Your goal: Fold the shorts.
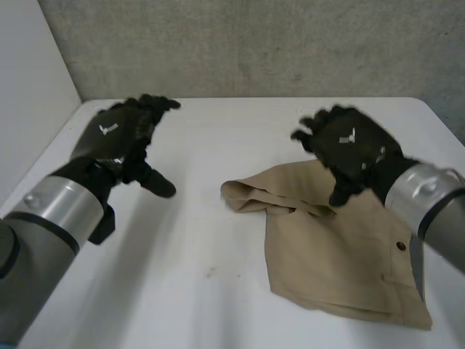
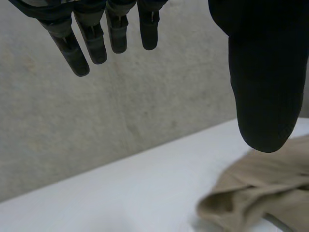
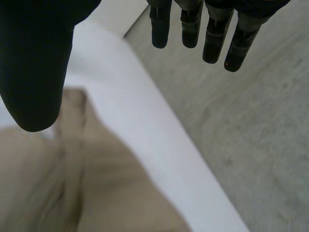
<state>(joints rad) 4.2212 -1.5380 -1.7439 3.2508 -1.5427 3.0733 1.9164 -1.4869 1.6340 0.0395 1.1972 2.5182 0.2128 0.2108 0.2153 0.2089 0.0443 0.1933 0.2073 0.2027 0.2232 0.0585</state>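
Note:
Tan shorts (image 1: 334, 254) lie folded over on the right half of the white table (image 1: 189, 291), a rumpled fold pointing toward the middle and a dark button near the right edge. My right hand (image 1: 349, 145) hovers above their far edge, fingers straight and spread, holding nothing. The right wrist view has the shorts (image 3: 72, 183) below the thumb (image 3: 34, 67) with fingers (image 3: 212, 34) extended. My left hand (image 1: 123, 138) floats open over the table's left side, well clear of the cloth. From the left wrist, its fingers (image 2: 91, 38) stretch out straight, and the shorts (image 2: 260, 193) lie beneath the thumb.
A grey wall (image 1: 254, 43) stands behind the table's far edge. A white panel (image 1: 29, 94) borders the left side. Bare tabletop lies between my left hand and the shorts.

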